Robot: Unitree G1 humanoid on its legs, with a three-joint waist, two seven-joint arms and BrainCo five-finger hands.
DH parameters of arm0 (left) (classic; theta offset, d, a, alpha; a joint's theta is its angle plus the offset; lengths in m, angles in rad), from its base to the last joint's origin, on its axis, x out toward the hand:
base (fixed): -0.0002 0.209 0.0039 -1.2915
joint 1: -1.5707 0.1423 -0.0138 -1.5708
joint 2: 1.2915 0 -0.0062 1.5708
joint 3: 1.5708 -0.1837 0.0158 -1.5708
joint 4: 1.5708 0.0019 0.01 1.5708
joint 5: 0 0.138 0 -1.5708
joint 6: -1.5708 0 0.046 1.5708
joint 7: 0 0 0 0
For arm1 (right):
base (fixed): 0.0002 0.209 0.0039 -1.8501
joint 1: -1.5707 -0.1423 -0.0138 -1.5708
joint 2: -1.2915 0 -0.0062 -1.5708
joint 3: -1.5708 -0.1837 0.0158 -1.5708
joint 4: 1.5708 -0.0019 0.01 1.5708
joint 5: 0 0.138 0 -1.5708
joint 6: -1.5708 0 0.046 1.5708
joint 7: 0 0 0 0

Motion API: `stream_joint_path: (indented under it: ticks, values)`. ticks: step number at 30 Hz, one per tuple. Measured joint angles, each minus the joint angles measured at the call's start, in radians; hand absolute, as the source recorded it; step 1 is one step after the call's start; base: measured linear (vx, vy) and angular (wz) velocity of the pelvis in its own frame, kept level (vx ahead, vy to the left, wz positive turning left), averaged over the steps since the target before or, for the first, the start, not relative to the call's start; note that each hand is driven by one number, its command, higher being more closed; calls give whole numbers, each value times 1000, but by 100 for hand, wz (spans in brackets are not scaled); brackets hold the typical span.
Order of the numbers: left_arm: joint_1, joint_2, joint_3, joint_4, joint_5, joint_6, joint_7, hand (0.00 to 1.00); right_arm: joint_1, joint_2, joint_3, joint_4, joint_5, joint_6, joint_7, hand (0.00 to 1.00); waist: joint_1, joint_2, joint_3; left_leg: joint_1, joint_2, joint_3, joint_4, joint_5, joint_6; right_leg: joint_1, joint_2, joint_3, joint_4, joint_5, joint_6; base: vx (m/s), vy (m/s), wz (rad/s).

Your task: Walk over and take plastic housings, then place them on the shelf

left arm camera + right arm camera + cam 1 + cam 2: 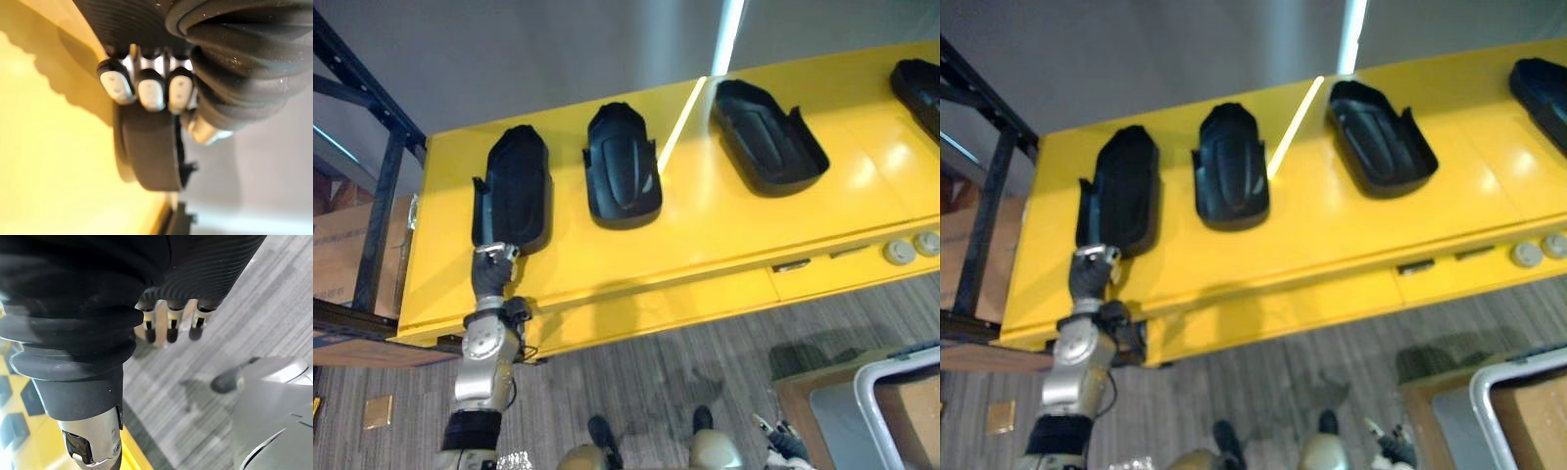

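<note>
Several black plastic housings lie in a row on a yellow table (724, 235). My left hand (494, 259) reaches over the table's front edge to the near end of the leftmost housing (514, 186). In the left wrist view its fingers (151, 93) are curled over that housing's end (149, 156), with the thumb beside it. A second housing (622, 166), a third (767, 137) and one at the far right (918, 88) lie untouched. My right hand (168, 328) hangs low over the grey carpet with straight fingers and holds nothing.
A black shelf frame (372, 147) stands left of the table, with cardboard boxes (337, 255) behind it. A grey-rimmed crate (881, 411) sits on the floor at the lower right. Two round grey things are on the lower yellow level, below the tabletop's front edge at the right.
</note>
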Motion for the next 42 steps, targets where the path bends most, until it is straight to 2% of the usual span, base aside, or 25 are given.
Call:
stream_joint_path:
  ticks: [2,3,6,11,22,24,28,30,32,36,37,39,41,42]
  values:
    - [-12,0,0,11,0,0,7,100,0,1,0,-8,0,0,0,0,0,-2,9,2,2,0,1,-1,0,-1,1,0,6,0,0,0,0,0]
    - [-33,1,1,21,0,0,8,100,-3,1,0,-10,0,0,0,0,3,-7,27,-8,8,1,39,-20,-1,0,-1,3,12,0,0,-7,18,-5]
    - [-45,14,3,40,-3,-3,12,100,-4,2,1,-10,0,0,0,0,1,-9,31,-25,20,11,96,-49,-1,-2,-1,19,15,0,0,-7,3,-12]
    - [-115,22,4,86,-7,-3,13,100,-3,3,2,-14,0,1,0,0,-1,-11,46,-43,28,12,116,-56,-2,-12,1,21,20,0,0,-26,-8,-2]
    - [-122,22,38,87,-32,-4,32,100,18,6,3,-38,0,2,0,0,0,-11,47,-54,30,8,132,-62,-2,-18,0,21,25,0,0,-12,-3,0]
    - [-113,22,38,73,-31,-5,32,100,25,14,0,-38,0,0,0,0,0,-11,47,-49,30,-2,131,-62,-2,-7,0,16,24,0,0,2,3,9]
    - [3,16,36,-82,-2,-11,33,100,37,37,-10,-33,-1,0,-2,0,3,-12,46,-18,21,-10,120,-61,-1,32,-1,5,8,0,0,14,3,7]
    - [68,7,25,-157,22,-20,33,100,53,54,-31,-28,-1,-1,-7,0,2,-9,24,-9,18,-31,111,-61,-1,56,-2,-18,-3,0,0,32,-4,26]
    - [165,-33,17,-234,61,-63,38,100,73,70,-39,-3,-2,-1,-12,0,23,-11,-23,4,15,-43,90,-55,-2,72,-1,-41,-11,0,0,59,4,21]
    - [284,-71,-19,-239,97,-139,49,100,74,74,-33,14,-2,0,-29,0,37,-14,-82,37,3,-64,47,-37,-3,113,-3,-86,-30,0,0,31,-2,18]
    - [317,-84,-35,-237,96,-165,49,0,66,73,-23,14,-2,0,-30,0,47,-16,-90,51,0,-68,30,-28,-2,123,-3,-94,-33,0,0,-12,-4,9]
    - [357,-104,-63,-235,91,-201,50,0,59,74,-17,17,-2,1,-30,0,56,-21,-104,64,-6,-82,2,-11,-3,133,-3,-104,-39,0,0,-47,-11,18]
    - [381,-109,-91,-212,106,-230,81,0,42,73,-16,32,-1,3,-30,0,59,-27,-107,64,-6,-98,2,-4,-3,145,-3,-127,-41,0,0,-64,-23,23]
    - [396,-111,-96,-175,147,-245,116,0,30,72,-7,42,-1,4,-30,0,59,-32,-111,68,-6,-107,0,1,-2,154,-3,-136,-44,0,0,-107,-47,16]
